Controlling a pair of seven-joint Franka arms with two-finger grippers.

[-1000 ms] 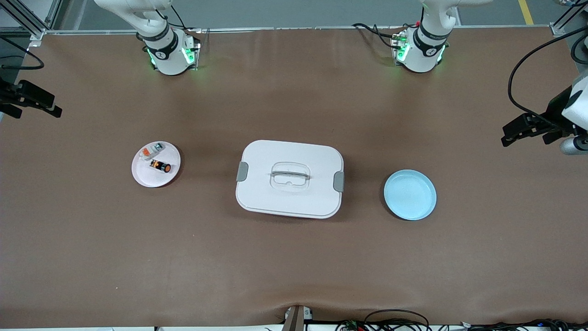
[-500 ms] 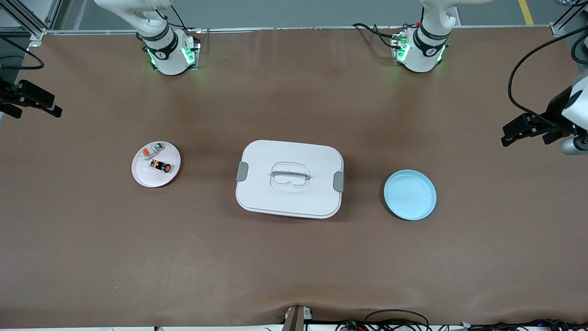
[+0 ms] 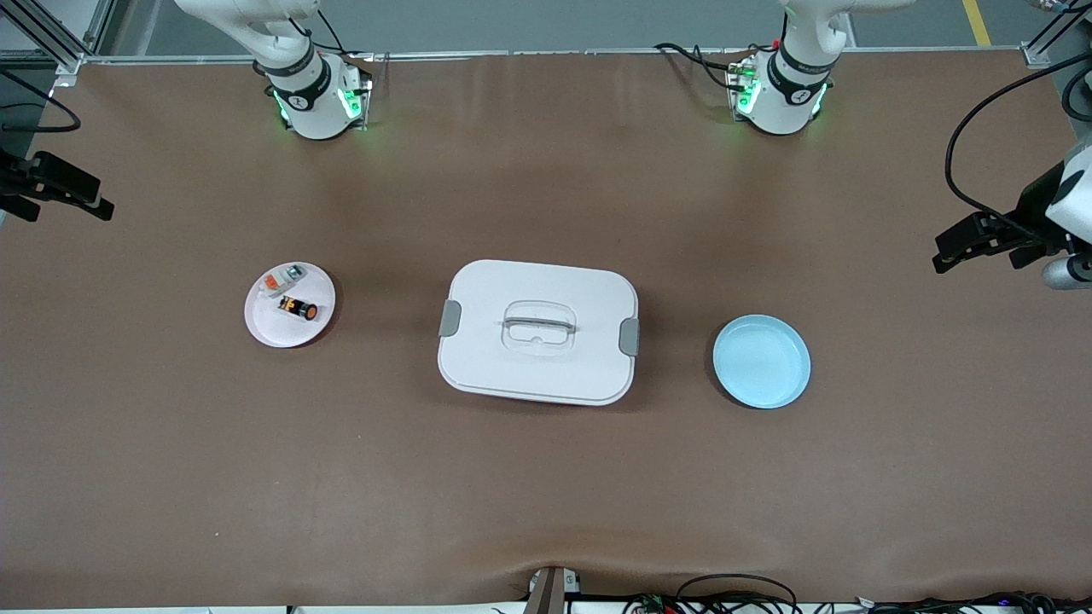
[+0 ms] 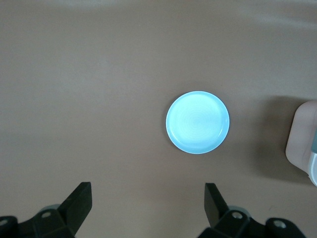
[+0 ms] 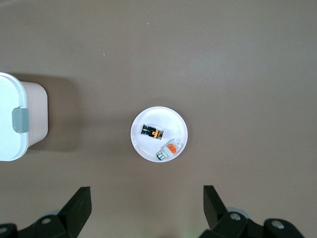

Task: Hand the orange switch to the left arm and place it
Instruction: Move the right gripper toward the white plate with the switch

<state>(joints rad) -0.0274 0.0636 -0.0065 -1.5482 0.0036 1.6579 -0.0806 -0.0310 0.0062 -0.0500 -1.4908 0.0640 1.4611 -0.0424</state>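
Note:
The orange switch (image 3: pixel 298 309), a stubby black cylinder with an orange end, lies on a small pink plate (image 3: pixel 264 331) toward the right arm's end of the table. It also shows in the right wrist view (image 5: pixel 152 132). The white box (image 3: pixel 537 371) with grey latches stands at the table's middle. My right gripper (image 3: pixel 98 196) hangs open and empty high over the table's edge at its arm's end, well above the pink plate (image 5: pixel 171 118); its own view shows it too (image 5: pixel 146 189). My left gripper (image 3: pixel 943 247) is open and empty high over the other end (image 4: pixel 147 187).
A white-grey part with an orange patch (image 3: pixel 282 279) lies on the pink plate beside the switch. An empty blue plate (image 3: pixel 761 361) sits toward the left arm's end, also in the left wrist view (image 4: pixel 197 122). The box's edge shows in both wrist views (image 5: pixel 10 144) (image 4: pixel 301 144).
Both grippers have hardly moved. Nothing on the table has moved.

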